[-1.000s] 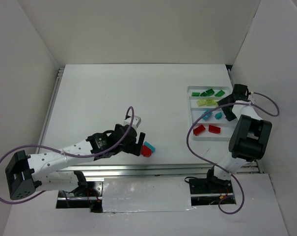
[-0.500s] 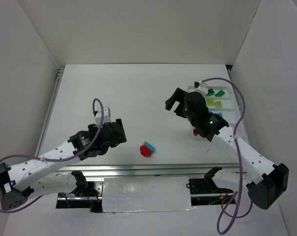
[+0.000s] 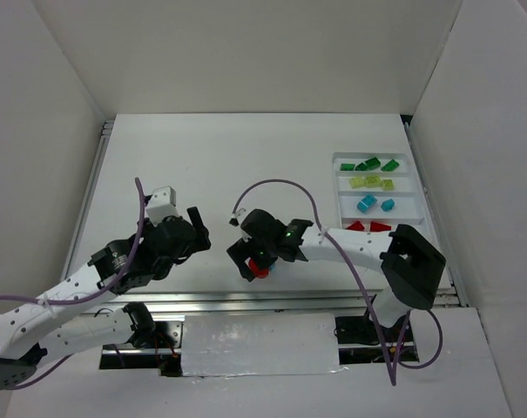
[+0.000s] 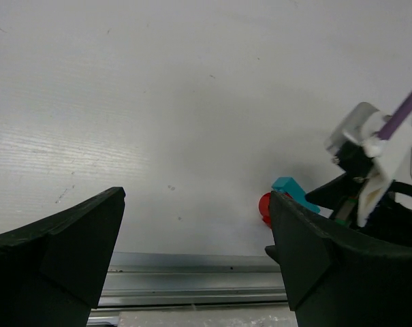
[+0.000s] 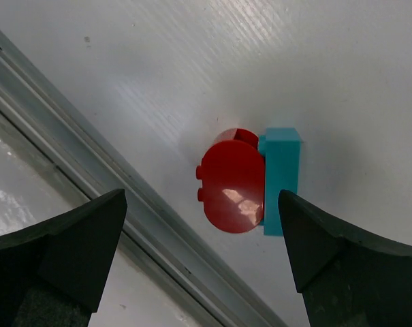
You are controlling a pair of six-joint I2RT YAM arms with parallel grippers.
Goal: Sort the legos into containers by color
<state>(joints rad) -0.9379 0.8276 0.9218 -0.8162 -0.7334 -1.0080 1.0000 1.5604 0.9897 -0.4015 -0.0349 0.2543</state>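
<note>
Two pieces touching on white surface (image 5: 158, 54) by front rail (image 5: 76, 139): rounded red plastic brick (image 5: 231, 182), oblong cyan plastic brick (image 5: 282, 178). Brackets both with fingers of right gripper (image 5: 202, 235) wide apart. Holds fingers of left gripper (image 4: 192, 262) apart too, empty, nearby.

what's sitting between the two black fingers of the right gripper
A red rounded plastic brick and a cyan rectangular brick, touching on the white table, with the open right gripper clear of both. The right wrist view shows it.
</note>
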